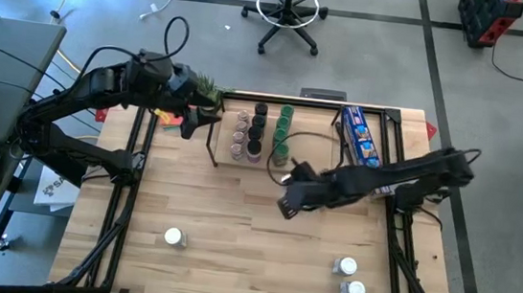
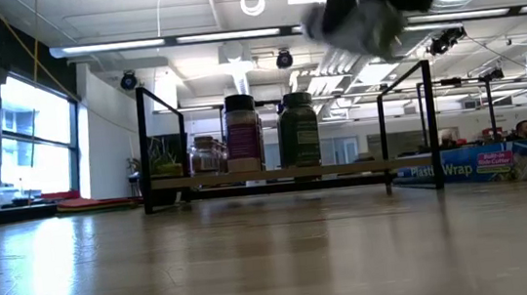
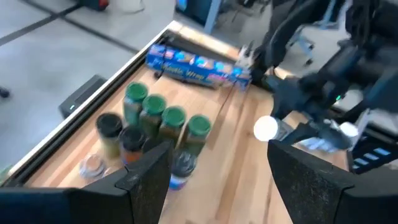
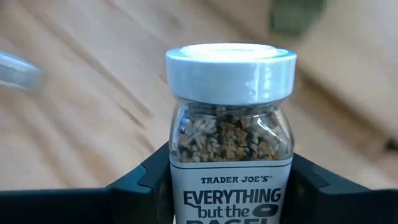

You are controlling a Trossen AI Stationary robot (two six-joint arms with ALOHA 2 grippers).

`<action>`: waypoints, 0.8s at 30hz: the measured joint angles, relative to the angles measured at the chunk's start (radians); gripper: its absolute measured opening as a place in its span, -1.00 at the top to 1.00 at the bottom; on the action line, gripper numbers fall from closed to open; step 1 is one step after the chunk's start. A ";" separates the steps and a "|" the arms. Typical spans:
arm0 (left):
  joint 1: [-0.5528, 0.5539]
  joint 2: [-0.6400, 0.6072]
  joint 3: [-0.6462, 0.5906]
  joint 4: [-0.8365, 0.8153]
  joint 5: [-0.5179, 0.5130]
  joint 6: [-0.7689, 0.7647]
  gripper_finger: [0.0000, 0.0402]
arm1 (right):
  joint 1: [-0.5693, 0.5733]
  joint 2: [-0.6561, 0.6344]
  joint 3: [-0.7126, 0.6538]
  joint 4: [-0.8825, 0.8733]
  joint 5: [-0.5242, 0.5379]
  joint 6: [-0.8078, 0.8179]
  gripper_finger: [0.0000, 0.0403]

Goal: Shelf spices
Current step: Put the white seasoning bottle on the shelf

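Light wood table (image 1: 235,221), grey concrete floor (image 1: 365,70), office chair (image 1: 286,14)

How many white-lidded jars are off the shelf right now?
4. One sits near the table's front left, two stand close together at the front right, and one is between the right gripper's fingers. Others may be hidden.

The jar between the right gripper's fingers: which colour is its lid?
White lid; the right wrist view shows it best.
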 joint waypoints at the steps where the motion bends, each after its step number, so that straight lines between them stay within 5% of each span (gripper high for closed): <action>1: -0.005 0.000 0.000 0.020 0.005 0.000 -0.29 | 0.010 -0.026 0.024 -0.001 0.036 -0.024 0.10; 12: -0.062 0.086 0.001 0.269 0.035 -0.102 -0.29 | -0.057 0.049 0.483 -0.052 0.491 -0.500 0.10; 18: -0.067 0.143 0.001 0.403 -0.004 -0.147 -0.29 | -0.170 0.183 0.700 -0.052 0.584 -0.747 0.10; 24: -0.067 0.149 0.001 0.479 -0.111 0.043 -0.29 | -0.196 0.281 0.828 -0.050 0.643 -0.933 0.10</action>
